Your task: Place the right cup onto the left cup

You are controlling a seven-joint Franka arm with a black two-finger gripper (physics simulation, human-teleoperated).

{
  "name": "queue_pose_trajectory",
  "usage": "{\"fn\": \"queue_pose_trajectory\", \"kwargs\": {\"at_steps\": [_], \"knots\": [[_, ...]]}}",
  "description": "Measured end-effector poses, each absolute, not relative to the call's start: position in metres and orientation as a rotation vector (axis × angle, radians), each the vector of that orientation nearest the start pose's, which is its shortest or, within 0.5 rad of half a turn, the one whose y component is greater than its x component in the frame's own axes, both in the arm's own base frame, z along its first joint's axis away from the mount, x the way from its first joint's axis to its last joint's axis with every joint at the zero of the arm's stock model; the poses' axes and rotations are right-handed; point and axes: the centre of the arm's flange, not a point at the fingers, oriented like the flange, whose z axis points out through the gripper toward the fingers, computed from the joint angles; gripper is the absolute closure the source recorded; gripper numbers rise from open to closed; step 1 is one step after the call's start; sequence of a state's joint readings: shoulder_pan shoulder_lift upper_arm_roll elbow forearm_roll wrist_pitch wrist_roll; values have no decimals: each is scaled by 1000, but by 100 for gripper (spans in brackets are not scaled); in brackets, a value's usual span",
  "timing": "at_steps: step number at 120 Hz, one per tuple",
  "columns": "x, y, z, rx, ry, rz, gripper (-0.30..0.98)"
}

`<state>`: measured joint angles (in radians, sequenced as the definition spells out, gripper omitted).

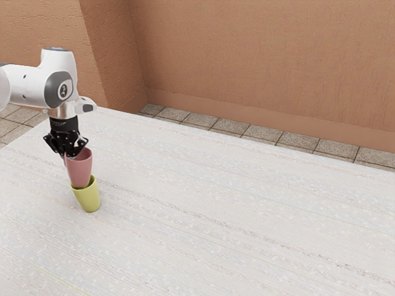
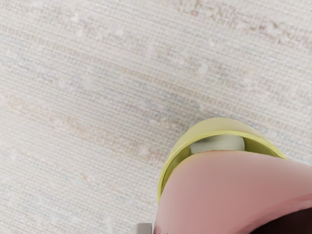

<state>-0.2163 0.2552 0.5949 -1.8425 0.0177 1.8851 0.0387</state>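
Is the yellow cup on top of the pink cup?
No, the pink cup is above, with its lower end at the yellow cup.

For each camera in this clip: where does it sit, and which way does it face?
Exterior: at the arm's side, looking down across the table toward a wall; arm and gripper show at the exterior view's left.
Wrist: on the arm's end, facing down at the table; a grey bit of gripper shows.
Shared: table, pink cup, yellow cup.
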Motion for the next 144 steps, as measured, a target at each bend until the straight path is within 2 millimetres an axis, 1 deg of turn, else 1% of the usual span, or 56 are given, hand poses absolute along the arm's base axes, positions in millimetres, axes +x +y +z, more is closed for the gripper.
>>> {"fn": "queue_pose_trajectory", "kwargs": {"at_steps": [14,33,44,60,73,79,94,101,108,127,144], "knots": [[559,202,397,-2967,-485,298,78],[559,199,393,-2975,-473,307,43],[559,199,392,-2977,-469,308,28],[559,198,392,-2979,-464,308,15],[559,199,393,-2979,-462,306,9],[560,198,397,-2980,-459,298,7],[568,194,419,-2984,-443,266,4],[574,189,435,-2985,-425,246,3],[580,176,453,-2992,-390,228,2],[594,122,503,-3033,-276,176,1],[593,89,545,-3063,-203,128,1]]}}
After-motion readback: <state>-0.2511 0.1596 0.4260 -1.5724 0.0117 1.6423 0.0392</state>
